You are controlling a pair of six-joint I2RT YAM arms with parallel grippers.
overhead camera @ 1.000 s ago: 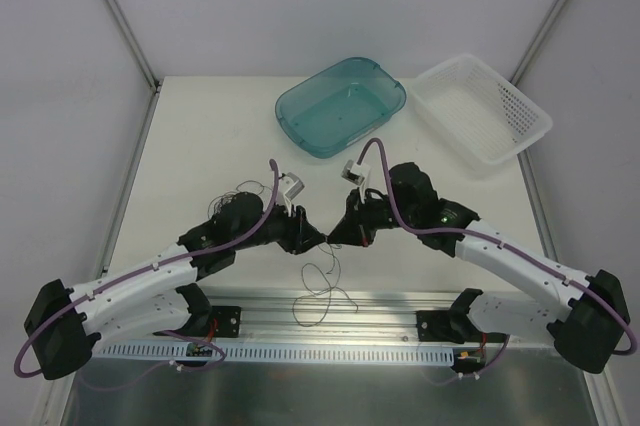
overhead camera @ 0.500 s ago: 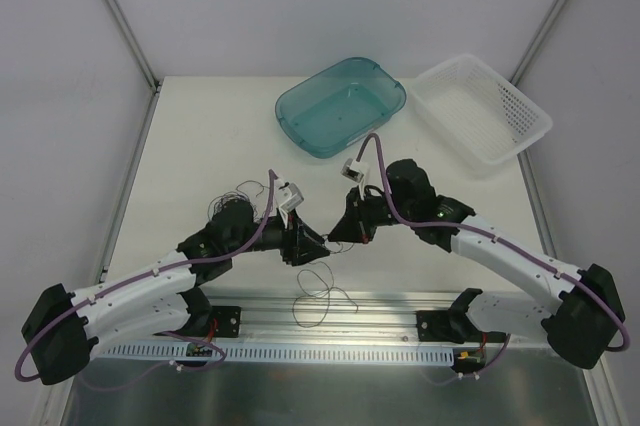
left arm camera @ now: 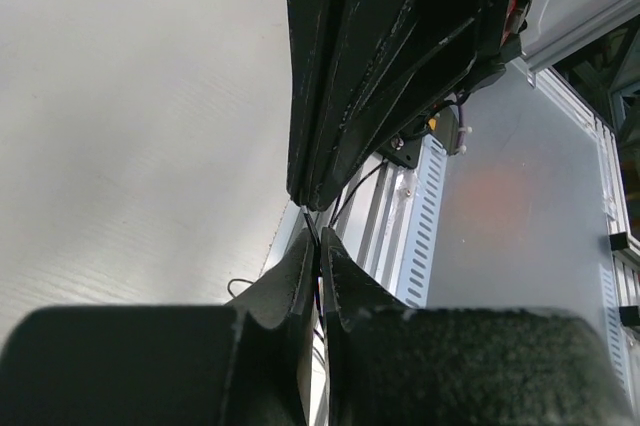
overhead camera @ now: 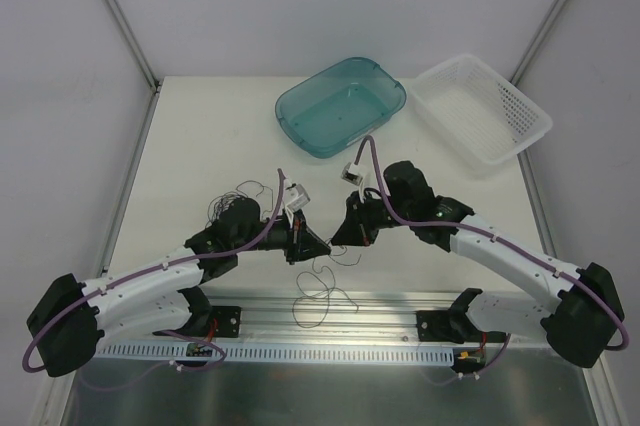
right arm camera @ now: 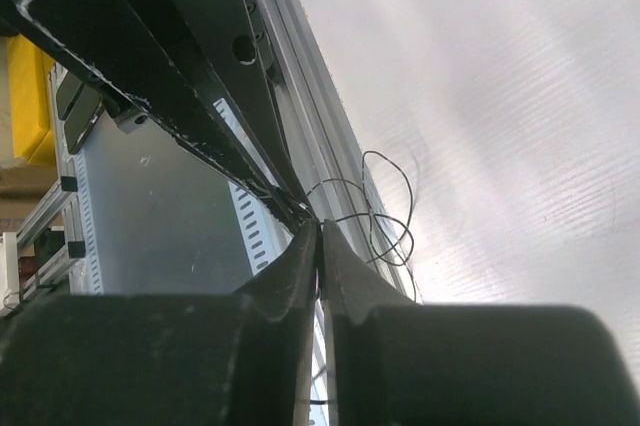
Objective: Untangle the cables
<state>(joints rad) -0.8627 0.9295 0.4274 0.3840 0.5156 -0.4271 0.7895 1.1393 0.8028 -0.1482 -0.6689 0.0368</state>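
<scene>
Both left end effector [overhead camera: 321,248] and right end effector [overhead camera: 336,239] pinch cables [overhead camera: 318,289].

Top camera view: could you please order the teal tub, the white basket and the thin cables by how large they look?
1 and 2. white basket and teal tub: they look about alike, so I do not rank them.
3. cables, lying between the two arms: clearly the smallest.

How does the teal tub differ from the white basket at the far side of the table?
The teal tub is see-through with solid walls; the white basket is opaque with slotted walls. The tub has rounded corners and sits near the middle; the basket is more angular and sits at the far right corner. Both are open on top and look empty.
</scene>
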